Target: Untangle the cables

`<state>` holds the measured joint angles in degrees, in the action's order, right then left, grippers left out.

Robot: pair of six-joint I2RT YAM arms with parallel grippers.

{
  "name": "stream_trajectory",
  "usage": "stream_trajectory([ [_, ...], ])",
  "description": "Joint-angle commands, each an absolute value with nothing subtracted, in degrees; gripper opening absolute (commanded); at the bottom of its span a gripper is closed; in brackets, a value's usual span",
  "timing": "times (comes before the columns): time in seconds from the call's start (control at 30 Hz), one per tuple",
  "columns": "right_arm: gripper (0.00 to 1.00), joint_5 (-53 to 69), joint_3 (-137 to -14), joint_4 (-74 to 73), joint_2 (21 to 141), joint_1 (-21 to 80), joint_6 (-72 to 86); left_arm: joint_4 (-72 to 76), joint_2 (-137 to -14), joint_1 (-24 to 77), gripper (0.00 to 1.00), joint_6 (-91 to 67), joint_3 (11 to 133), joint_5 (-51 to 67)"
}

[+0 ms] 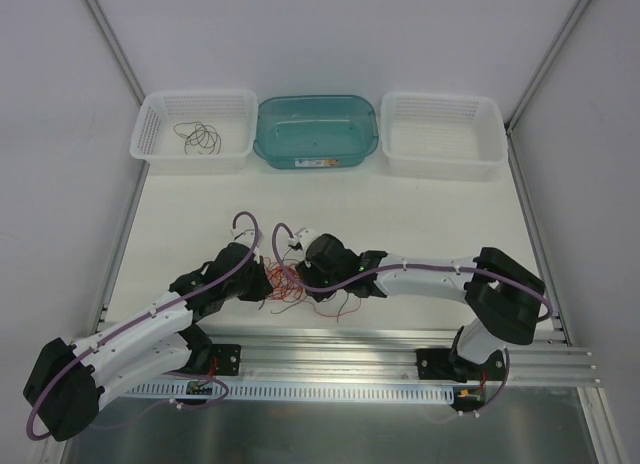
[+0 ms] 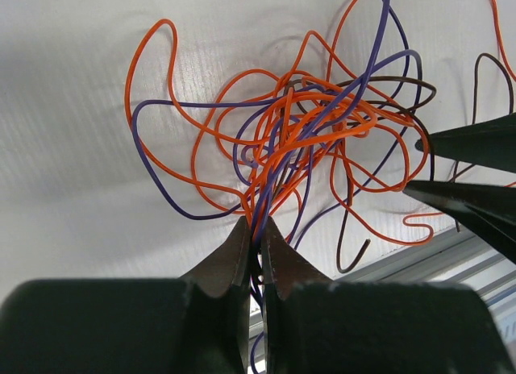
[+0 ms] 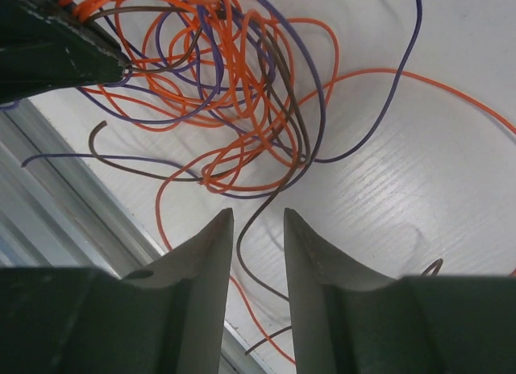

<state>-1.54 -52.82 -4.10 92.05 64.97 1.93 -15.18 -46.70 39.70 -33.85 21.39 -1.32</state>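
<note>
White tabletop (image 1: 420, 224) carries everything. Far-L basket (image 1: 160, 154) holds one dark cable loop (image 1: 198, 137). Cables (image 1: 283, 286): orange/purple/brown tangle lying on tabletop near its front edge, betw. the two wrists. Left fingers (image 2: 242, 253) clenched on a bundle of orange + purple strands at tangle's near side. Right fingers (image 3: 224, 237) parted, gripping nothing. Tangle sits just ahead & up-left in that wrist view. One brown strand (image 3: 256, 229) runs lengthwise thru the gap. Judgement: right fingers best placed, so close on brown strand and draw away from L.
</note>
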Motion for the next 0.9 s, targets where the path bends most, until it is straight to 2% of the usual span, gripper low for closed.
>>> stream_trajectory([
  [0.0,0.31,-3.69,-55.2,-0.71,93.69,65.13,3.51,-13.45,-45.97,39.99,0.0,-33.4,21.62,-0.26],
  [0.03,0.23,-3.69,-55.02,-0.7,93.78,65.13,3.69,-13.45,-45.97,39.99,0.0,-33.4,21.62,-0.35],
  [0.13,0.1,-4.48,-53.89,-0.79,91.25,65.13,4.13,-13.54,-45.79,39.99,0.0,-33.49,21.18,-0.97],
  [0.17,0.02,-4.83,-53.53,-0.97,90.01,65.13,4.22,-13.54,-45.7,39.9,0.0,-33.57,21.09,-1.31],
  [0.2,0.01,-6.14,-53.09,-2.01,88.69,65.21,4.22,-13.54,-45.53,39.9,0.0,-33.75,20.66,-1.58],
  [0.47,0.01,-18.79,-51.86,-14.67,68.14,64.95,3.69,-13.54,-45.27,39.9,0.0,-35.95,19.42,-5.18],
  [0.7,0.01,-31.62,-50.01,-25.73,42.15,63.64,3.6,-13.45,-44.3,39.73,0.0,-36.39,18.72,-6.76],
  [0.87,0.01,-40.24,-50.8,-32.77,28.58,63.02,5.36,-13.62,-43.77,39.73,0.0,-36.83,18.54,-7.82],
])
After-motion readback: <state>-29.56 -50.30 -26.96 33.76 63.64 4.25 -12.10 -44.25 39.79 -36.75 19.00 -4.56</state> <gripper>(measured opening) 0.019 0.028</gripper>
